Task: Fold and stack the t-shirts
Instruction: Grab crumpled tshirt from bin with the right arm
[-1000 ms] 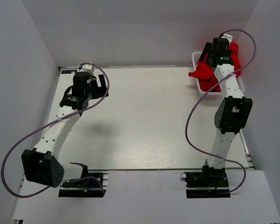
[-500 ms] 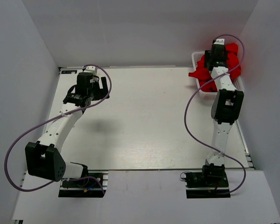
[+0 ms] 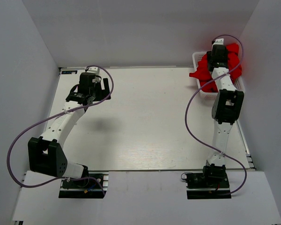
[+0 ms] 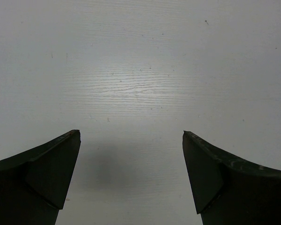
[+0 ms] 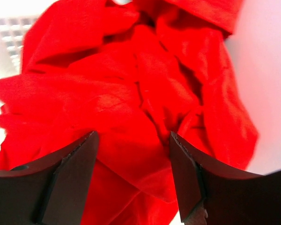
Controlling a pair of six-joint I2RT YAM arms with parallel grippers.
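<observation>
top: I see right arm now reached into basket of t-shirts, worktop far-right | left wrist: left fingers wide, holding nothing | right wrist: right fingers narrowing around red cloth, first pick starting

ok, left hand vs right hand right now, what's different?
Left hand hangs over bare table; right hand is down over the red t-shirts heaped in the white basket. Left hand's fingers stand wide with nothing between; right hand's fingers stand closer, red cloth filling the gap, not visibly clamped. Left hand is at the table's far left, right hand at its far right corner. Both are dark, two-fingered and open.
</observation>
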